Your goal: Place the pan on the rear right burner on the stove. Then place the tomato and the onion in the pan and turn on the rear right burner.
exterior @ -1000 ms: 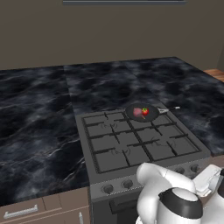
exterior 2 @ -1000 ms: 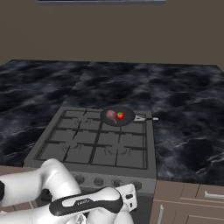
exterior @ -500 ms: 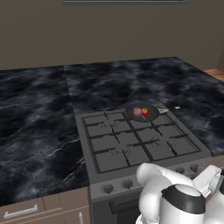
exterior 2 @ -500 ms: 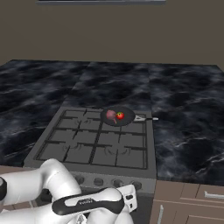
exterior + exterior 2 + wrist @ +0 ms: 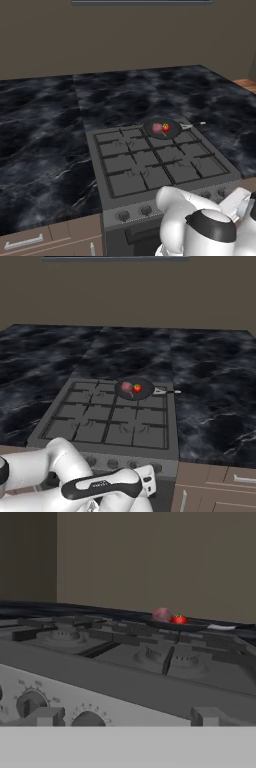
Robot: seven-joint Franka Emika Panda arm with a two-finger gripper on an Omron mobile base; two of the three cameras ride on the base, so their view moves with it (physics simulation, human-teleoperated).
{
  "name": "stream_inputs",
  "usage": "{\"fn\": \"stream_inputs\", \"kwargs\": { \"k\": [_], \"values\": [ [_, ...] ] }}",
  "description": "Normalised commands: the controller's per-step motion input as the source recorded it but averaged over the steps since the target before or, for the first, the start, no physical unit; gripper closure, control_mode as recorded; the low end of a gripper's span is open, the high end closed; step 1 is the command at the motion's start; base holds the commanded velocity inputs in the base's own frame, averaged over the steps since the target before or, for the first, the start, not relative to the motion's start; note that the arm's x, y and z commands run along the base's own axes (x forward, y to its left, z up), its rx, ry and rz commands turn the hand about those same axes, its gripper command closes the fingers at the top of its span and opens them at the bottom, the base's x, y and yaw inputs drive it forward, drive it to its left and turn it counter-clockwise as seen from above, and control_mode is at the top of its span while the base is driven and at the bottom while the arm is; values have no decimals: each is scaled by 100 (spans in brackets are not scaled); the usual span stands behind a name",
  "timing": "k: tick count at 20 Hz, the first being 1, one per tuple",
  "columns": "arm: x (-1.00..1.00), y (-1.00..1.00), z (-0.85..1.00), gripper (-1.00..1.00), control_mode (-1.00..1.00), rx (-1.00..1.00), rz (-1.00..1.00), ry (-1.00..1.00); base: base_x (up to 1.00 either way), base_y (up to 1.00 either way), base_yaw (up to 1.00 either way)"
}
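Arm raised slightly; jaws open at knobs (image 5: 30, 702); tomato (image 5: 166, 128), onion (image 5: 157, 128) in pan (image 5: 172, 134).

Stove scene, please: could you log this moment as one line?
pan: rear right burner | tomato, onion: in pan | gripper: open, low before stove knobs

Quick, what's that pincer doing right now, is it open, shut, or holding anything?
Pincer: open, holding nothing, low in front of the stove knobs.
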Motion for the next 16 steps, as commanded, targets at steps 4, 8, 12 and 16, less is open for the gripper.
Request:
{"fn": "stream_inputs", "kwargs": {
  "k": [4, 8, 12, 16],
  "values": [
    [23, 4, -1, -100, -100, 0, 0, 0, 0, 0, 0],
    [11, 0, -4, -100, -100, 0, -2, 0, 0, 0, 0],
    [0, 0, -13, -100, -100, 0, -4, 0, 0, 0, 0],
    [0, 0, -18, -100, -100, 0, -4, 1, 0, 0, 0]
  ]
}}
